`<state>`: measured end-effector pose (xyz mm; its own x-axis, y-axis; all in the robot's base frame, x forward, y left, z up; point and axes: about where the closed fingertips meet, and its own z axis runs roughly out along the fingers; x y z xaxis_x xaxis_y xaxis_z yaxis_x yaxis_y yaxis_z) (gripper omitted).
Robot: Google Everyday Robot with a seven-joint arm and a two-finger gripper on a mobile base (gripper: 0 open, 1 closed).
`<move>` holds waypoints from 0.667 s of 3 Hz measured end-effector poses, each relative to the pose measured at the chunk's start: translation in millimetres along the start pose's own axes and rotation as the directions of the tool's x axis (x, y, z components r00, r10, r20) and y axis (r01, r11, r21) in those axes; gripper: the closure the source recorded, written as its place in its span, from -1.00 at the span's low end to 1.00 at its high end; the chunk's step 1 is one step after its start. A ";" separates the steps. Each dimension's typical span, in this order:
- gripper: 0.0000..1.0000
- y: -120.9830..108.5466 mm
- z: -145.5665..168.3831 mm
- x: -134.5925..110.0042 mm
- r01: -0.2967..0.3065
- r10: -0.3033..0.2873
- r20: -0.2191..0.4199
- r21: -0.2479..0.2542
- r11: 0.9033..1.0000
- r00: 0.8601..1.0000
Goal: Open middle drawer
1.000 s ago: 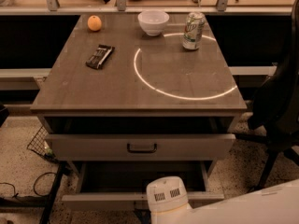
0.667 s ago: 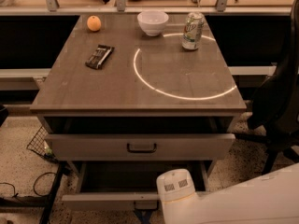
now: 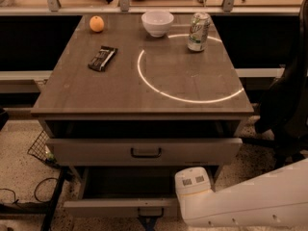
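Note:
The middle drawer (image 3: 110,208) stands pulled well out below the top drawer, its low grey front near the bottom of the camera view, with a small dark loop handle (image 3: 150,211). Its dark inside (image 3: 130,182) shows. My gripper (image 3: 148,223) is at the white rounded end of my arm, above and to the right of that handle. My white arm (image 3: 231,201) reaches in from the lower right. The taller top drawer (image 3: 144,150) with the bigger handle (image 3: 146,152) is also partly out.
On the cabinet top (image 3: 82,95) are an orange (image 3: 96,23), a white bowl (image 3: 157,22), a green can (image 3: 198,31) and a dark snack bar (image 3: 102,58). A dark chair (image 3: 288,105) stands at the right. A wire basket (image 3: 41,148) and cables (image 3: 29,196) lie on the floor at the left.
My white arm has shifted to the right and a little down. Both drawers stand about where they were.

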<state>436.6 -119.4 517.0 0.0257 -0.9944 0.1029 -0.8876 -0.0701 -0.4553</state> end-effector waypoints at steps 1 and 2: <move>1.00 6.6 33.0 25.5 -0.088 0.089 0.010 -0.094 0.992 0.996; 1.00 6.2 32.6 24.5 -0.086 0.087 0.011 -0.092 0.992 0.996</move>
<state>446.6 -146.8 487.8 -0.0468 -0.9975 0.0531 -0.9251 0.0232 -0.3789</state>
